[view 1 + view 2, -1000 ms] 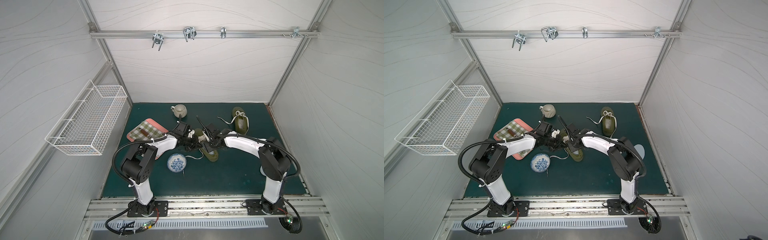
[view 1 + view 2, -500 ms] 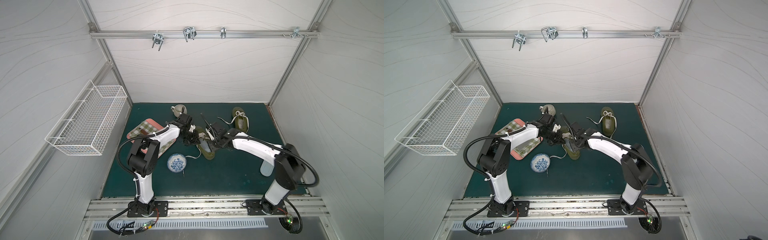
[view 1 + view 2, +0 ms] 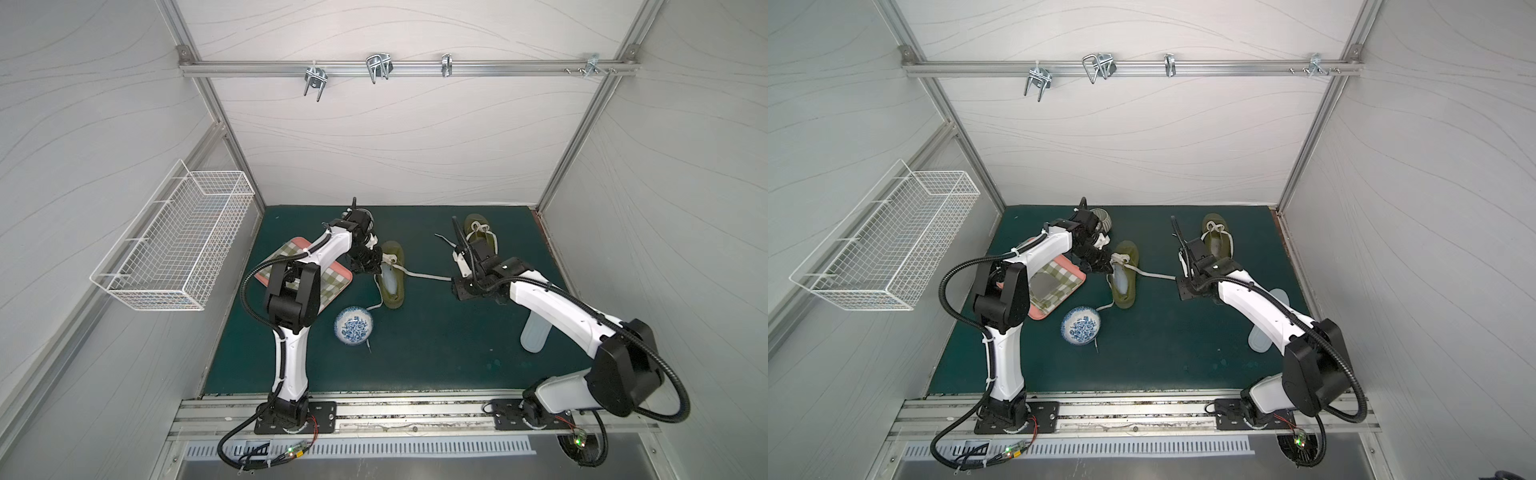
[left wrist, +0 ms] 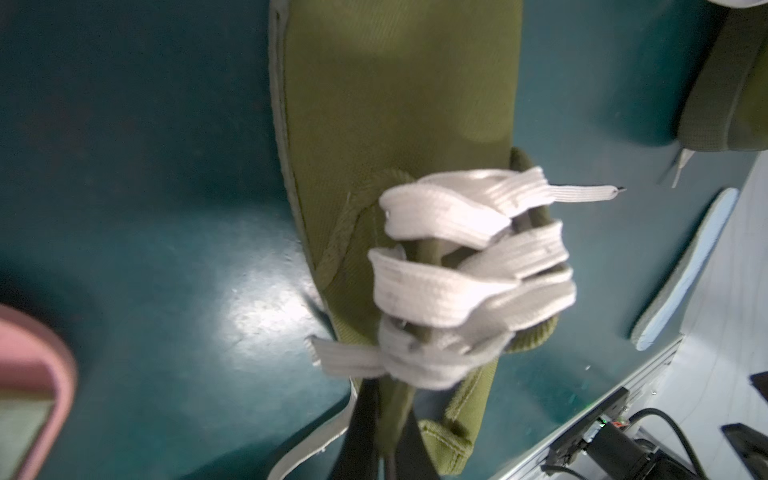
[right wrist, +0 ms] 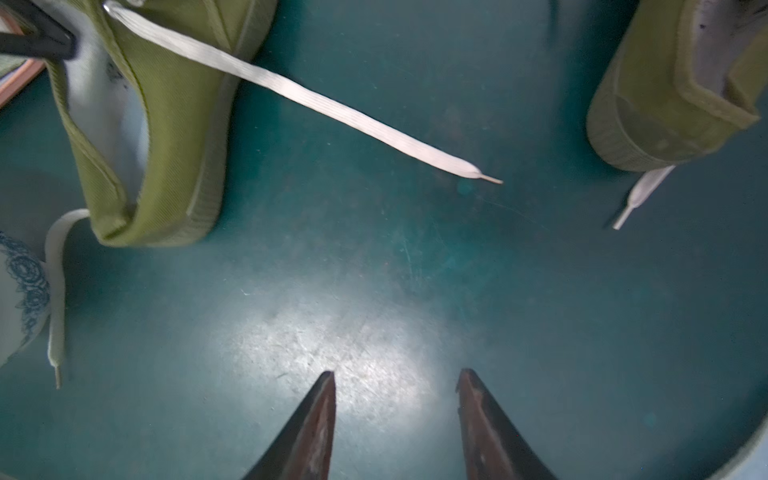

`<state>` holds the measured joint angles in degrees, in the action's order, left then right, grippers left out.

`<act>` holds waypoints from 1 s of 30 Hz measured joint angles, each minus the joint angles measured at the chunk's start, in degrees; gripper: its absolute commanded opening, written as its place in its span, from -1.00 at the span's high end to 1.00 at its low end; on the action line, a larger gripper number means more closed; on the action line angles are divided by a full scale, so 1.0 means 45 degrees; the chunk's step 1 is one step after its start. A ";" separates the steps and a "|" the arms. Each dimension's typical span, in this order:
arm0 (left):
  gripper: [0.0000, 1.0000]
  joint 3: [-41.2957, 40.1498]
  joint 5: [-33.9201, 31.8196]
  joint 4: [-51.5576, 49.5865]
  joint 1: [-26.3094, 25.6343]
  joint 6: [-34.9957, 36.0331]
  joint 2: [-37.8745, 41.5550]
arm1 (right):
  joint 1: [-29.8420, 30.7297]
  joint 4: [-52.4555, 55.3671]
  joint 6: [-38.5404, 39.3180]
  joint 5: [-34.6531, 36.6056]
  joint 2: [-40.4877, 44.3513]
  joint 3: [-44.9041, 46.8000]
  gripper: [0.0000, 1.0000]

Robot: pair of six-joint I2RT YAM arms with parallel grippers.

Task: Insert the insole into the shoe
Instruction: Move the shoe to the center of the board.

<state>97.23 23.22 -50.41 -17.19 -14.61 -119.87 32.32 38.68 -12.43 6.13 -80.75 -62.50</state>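
An olive green shoe lies mid-mat with a pale insole showing in its opening. My left gripper is shut on the shoe's tongue just below the white laces; its black fingers pinch the green fabric. A loose lace trails across the mat. My right gripper hangs open over bare mat to the right of the shoe, holding nothing. Another pale insole lies flat on the mat, partly hidden under the right arm.
A matching green shoe stands at the back right. In front of the middle shoe sits a blue-patterned bowl. A pink tray with checked cloth lies under the left arm, a mug behind it. A wire basket hangs on the left wall.
My right gripper has opened and drawn away to the right of the shoe. The left gripper stays shut on the shoe, which has shifted slightly back and left.
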 measured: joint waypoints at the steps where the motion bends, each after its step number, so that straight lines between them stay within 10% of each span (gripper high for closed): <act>1: 1.00 0.0267 -0.0112 -0.0189 0.0068 0.0204 -0.0136 | -0.0160 0.0024 0.0063 -0.0073 0.0102 0.0000 -0.02; 13: 1.00 0.1622 -0.0495 -0.1137 0.0724 0.1224 -0.0816 | -0.2113 0.0243 0.0884 -0.0379 0.0427 -0.0005 -0.08; 19: 0.30 0.1506 -0.0112 -0.0908 0.0787 0.1277 -0.0753 | -0.3813 0.0675 0.1409 -0.0117 -0.0097 -0.0733 -0.19; 30: 0.18 0.0704 0.0393 -0.0379 0.0787 0.0311 0.0957 | -0.5071 0.0874 0.1404 0.0748 -0.5314 -0.5557 -0.27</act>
<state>100.40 24.99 -52.12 -13.65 -13.21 -115.57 9.50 42.61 -6.11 9.50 -104.66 -87.50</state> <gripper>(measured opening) 0.409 0.636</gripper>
